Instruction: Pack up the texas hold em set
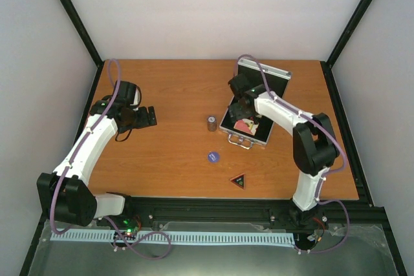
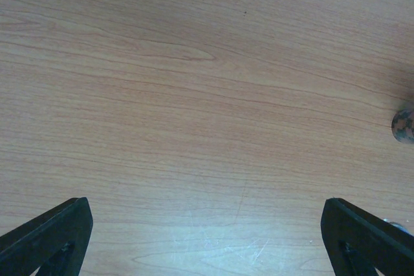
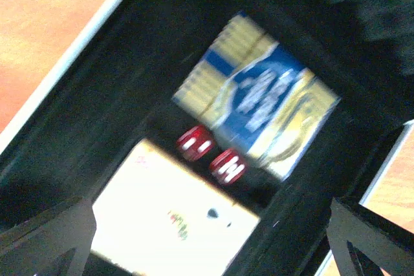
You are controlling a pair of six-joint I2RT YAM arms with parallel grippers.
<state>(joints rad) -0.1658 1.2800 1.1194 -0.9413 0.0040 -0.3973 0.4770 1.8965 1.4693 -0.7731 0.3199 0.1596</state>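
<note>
Wooden bench (image 1: 168,88). Nearest the arms, one black triangle (image 1: 239,181), one blue chip (image 1: 213,156) and one dark cylinder (image 1: 211,123) wait unpacked. Beyond them the silver case (image 1: 279,82) lies open to receive pieces, holding two card decks (image 3: 259,105) and two red dice (image 3: 194,143). Right gripper (image 3: 208,214) hovers above it, jaws wide, empty. Left gripper (image 2: 206,203), equally wide, hangs far left.

The table (image 2: 194,95) is smooth wood-grain board with a faint sheen and a few fine scratches. The case (image 1: 249,140) has pale silver metal edging, lightly shiny; its lining (image 3: 123,101) is matt black and soft-looking. The blue-gold deck (image 3: 259,101) looks like printed card, slightly glossy. The red dice (image 3: 194,143) are shiny, plastic-looking. The dark cylinder (image 1: 211,123) shows a dull grey sheen
</note>
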